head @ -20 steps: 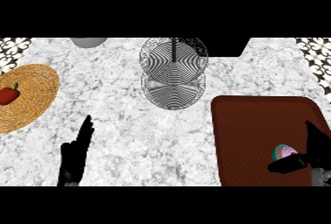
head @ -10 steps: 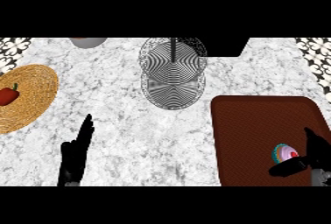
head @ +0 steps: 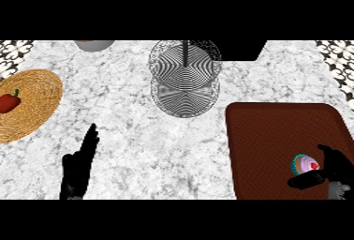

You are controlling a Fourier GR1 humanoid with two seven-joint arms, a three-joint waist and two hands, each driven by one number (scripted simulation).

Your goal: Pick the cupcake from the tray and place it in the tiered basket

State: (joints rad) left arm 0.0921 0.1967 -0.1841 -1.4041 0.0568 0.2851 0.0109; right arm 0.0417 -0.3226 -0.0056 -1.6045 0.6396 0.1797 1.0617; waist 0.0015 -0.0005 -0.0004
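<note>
The right hand [head: 330, 172] is curling its fingers and thumb around the cupcake [head: 306, 165], which is sitting on the brown tray [head: 276, 136]; the left hand [head: 79, 164] is resting open on the bench [head: 131, 122]. The wire tiered basket [head: 185, 77] is standing well apart at the far side.

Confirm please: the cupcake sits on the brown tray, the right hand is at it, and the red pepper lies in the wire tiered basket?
Not quite. The head view shows the red pepper on the woven mat, not in the tiered basket. The cupcake is on the brown tray, right hand at it.
</note>
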